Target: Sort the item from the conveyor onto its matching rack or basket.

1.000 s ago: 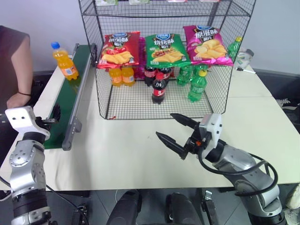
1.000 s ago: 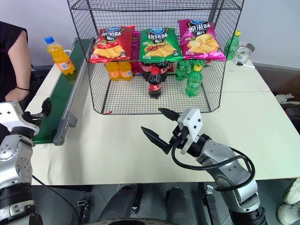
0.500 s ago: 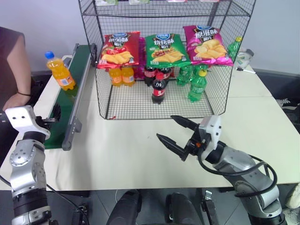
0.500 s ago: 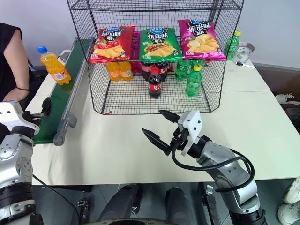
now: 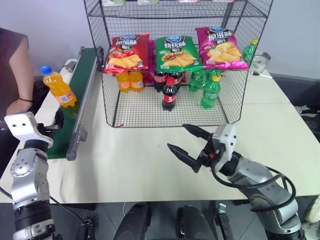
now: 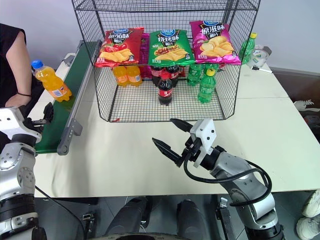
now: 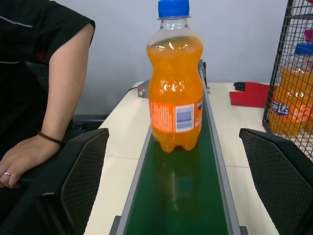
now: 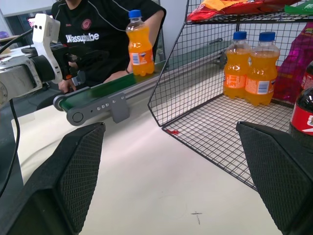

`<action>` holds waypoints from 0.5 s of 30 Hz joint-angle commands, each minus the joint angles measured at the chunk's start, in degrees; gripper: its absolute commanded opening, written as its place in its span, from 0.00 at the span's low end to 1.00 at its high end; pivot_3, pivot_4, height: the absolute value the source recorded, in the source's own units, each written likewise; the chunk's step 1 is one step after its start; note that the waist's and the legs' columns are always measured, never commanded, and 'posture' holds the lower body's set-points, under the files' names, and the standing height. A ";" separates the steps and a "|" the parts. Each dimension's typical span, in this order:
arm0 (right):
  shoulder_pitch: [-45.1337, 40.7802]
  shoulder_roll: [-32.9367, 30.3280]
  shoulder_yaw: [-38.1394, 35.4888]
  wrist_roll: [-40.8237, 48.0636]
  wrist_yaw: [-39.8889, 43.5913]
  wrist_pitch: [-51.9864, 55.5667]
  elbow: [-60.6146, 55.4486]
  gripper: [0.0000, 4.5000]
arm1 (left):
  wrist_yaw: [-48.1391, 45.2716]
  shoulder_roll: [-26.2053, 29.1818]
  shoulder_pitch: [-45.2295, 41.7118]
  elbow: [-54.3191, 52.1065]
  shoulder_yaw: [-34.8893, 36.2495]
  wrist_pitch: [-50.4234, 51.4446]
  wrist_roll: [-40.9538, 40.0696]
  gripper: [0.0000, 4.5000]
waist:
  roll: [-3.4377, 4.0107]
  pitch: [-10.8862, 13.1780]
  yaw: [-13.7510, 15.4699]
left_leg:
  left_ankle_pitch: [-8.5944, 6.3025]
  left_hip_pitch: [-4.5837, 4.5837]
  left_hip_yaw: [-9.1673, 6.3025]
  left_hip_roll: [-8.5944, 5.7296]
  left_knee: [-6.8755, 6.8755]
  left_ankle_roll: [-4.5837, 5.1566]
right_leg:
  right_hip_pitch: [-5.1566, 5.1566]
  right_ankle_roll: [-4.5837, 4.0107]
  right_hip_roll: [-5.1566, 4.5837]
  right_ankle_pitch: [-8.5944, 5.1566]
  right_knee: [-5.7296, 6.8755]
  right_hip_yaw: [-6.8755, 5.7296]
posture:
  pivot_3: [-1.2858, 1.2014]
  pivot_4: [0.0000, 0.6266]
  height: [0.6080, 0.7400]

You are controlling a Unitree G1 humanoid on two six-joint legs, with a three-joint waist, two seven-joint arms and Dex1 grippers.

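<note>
The item, an orange soda bottle [image 5: 57, 87] with a blue cap, stands upright on the conveyor [image 5: 84, 65], a green belt with grey rails on the table's left side. My left gripper [image 5: 56, 124] waits open at the belt's near end. In its wrist view the bottle [image 7: 176, 93] stands just beyond the two spread fingers, touching neither. My right gripper [image 5: 177, 136] hovers open and empty over the bare table in front of the rack [image 5: 110, 100]. This black wire cage carries red, green and pink chip bags and holds orange bottles [image 5: 129, 80], cola and green bottles.
A person in a dark shirt [image 5: 15, 65] stands left of the conveyor, one hand [image 5: 17, 105] resting by the table edge near my left gripper. A green bottle [image 5: 250, 50] and a white object [image 5: 260, 62] sit right of the rack. A red item [image 7: 249, 94] lies between the belt and the rack.
The orange bottle has ridden down the belt toward the near end and my left gripper. Both grippers have kept still and stayed open.
</note>
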 commanded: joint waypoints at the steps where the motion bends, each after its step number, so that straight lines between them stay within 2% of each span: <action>1: 0.06 0.36 -0.14 0.42 -0.28 -1.15 -3.21 1.00 | 0.21 0.66 -0.36 -1.08 1.34 -1.08 -0.22 0.99 | 0.00 0.00 0.00 | 0.00 0.00 0.00 0.00 0.00 0.00 | 0.00 0.00 0.00 0.00 0.00 0.00 | 0.52 0.24 1.00; 15: -0.83 0.65 0.97 -0.03 -1.01 -1.32 -2.59 1.00 | 0.47 0.92 -0.57 -0.38 1.73 -1.12 -0.21 0.99 | 0.00 0.00 0.00 | 0.00 0.00 0.00 0.00 0.00 0.00 | 0.00 0.00 0.00 0.00 0.00 0.00 | 0.52 0.24 1.00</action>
